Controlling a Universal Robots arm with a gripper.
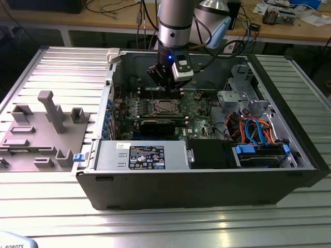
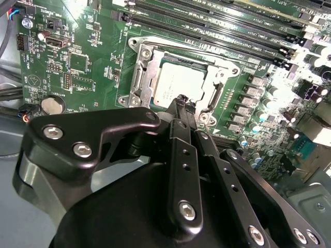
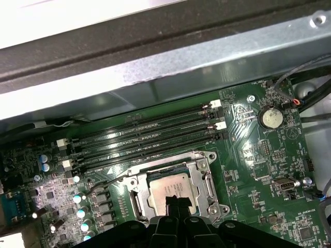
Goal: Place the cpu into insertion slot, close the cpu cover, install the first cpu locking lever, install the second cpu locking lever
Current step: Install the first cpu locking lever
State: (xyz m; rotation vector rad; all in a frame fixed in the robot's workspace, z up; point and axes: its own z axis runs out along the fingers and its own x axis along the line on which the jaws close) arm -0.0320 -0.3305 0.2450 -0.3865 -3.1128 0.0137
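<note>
Open computer case (image 1: 207, 175) on a ribbed metal table (image 1: 62, 67), seen from the exterior view, with one robot arm (image 1: 176, 26) reaching down into it. The gripper (image 1: 166, 85) hangs just above the green circuit board (image 1: 199, 111), over the far edge of the socket area.

In both wrist views the cpu (image 2: 178, 85) (image 3: 173, 190) lies flat in the insertion slot (image 2: 213, 97) (image 3: 207, 181), silver-grey top upward. The cpu cover (image 2: 142, 72) (image 3: 199, 166) lies down around the chip as a silvery frame, the chip showing through its square opening. The gripper's black fingertips (image 2: 180, 106) (image 3: 176, 200) are drawn together into a narrow point with nothing between them; that point sits over the edge of the chip nearest the gripper body, at or just above the cover frame. Actual contact cannot be told.

Counted: one chip, one socket, one cover frame. Four long black memory slots (image 3: 145, 139) (image 2: 217, 26) run side by side beyond the socket, between it and the case wall. One round coin cell (image 3: 271, 118) (image 2: 53, 105) sits on the board, well apart from the socket. A row of small capacitors (image 3: 80, 206) flanks one side of the socket.

In the exterior view, a grey fixture block (image 1: 36, 134) stands on the table at the exterior view's left, outside the case.
</note>
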